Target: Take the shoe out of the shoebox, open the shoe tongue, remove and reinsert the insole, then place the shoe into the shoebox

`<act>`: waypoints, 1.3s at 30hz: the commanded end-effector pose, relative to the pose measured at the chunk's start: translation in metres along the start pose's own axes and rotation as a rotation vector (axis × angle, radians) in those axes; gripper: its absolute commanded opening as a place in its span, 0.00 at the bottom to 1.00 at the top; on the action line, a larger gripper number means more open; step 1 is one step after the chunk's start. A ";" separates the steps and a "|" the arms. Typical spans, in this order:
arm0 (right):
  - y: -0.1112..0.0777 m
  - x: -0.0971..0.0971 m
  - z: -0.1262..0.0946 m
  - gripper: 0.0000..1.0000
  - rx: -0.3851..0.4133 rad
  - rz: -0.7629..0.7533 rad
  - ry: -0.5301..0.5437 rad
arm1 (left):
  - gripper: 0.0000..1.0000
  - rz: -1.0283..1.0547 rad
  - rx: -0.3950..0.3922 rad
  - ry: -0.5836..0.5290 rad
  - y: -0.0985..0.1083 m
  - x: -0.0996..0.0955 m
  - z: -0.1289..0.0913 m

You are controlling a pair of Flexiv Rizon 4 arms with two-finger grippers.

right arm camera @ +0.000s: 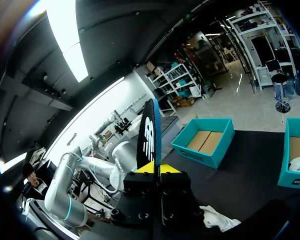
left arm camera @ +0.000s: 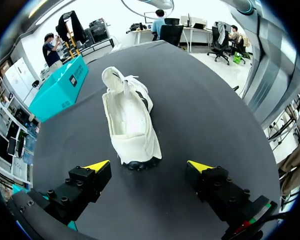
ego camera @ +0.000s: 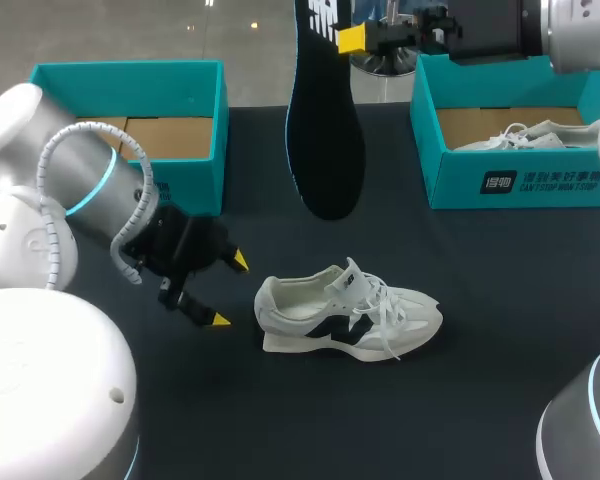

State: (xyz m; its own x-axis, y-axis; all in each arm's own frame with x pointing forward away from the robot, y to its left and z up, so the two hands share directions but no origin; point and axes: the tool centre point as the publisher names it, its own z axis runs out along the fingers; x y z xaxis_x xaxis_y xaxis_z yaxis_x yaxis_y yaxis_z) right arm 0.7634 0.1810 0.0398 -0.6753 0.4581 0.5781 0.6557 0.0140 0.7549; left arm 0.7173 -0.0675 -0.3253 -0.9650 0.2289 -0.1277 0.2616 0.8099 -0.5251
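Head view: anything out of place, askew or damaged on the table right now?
Nothing stands out. The shoe sits upright, the insole hangs clear of it from the right gripper, and the left gripper is open near its heel.

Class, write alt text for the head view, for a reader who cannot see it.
The right gripper holds a dark insole aloft; a white shoe lies on the table. The open left gripper sits by its heel. Behind stand a left shoebox and a right shoebox, both teal.

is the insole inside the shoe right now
No, the right pincer is shut on the insole and holds it up in the air, apart from the shoe below.
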 end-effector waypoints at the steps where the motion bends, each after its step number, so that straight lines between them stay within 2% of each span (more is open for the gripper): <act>1: 0.001 0.001 0.003 0.00 0.000 0.002 -0.004 | 1.00 -0.011 -0.083 0.010 -0.004 0.001 -0.007; 7: 0.002 0.002 0.002 0.00 0.001 0.003 -0.003 | 1.00 -0.011 -0.075 0.012 -0.006 0.002 -0.007; 15: 0.018 0.017 -0.026 0.00 0.008 0.003 -0.016 | 1.00 -0.011 -0.075 0.012 -0.006 0.002 -0.007; 23: 0.018 0.019 -0.027 0.00 0.048 0.038 -0.021 | 1.00 -0.011 -0.075 0.012 -0.006 0.002 -0.007; 25: 0.018 0.019 -0.027 0.00 0.048 0.038 -0.021 | 1.00 0.002 -0.041 0.020 -0.012 0.001 -0.009; 32: 0.018 0.019 -0.027 0.00 0.048 0.038 -0.021 | 1.00 0.050 -0.042 0.018 -0.037 -0.014 -0.007; 39: 0.018 0.019 -0.027 0.00 0.048 0.038 -0.021 | 1.00 0.063 -0.075 0.005 -0.059 -0.041 0.022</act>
State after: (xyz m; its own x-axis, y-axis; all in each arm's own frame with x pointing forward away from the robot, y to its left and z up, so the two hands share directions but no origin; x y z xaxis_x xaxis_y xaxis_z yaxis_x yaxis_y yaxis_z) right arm 0.7510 0.1621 0.0725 -0.6441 0.4757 0.5991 0.6953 0.0375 0.7177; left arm 0.7279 -0.1090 -0.2934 -0.9444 0.2793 -0.1738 0.3288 0.8165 -0.4746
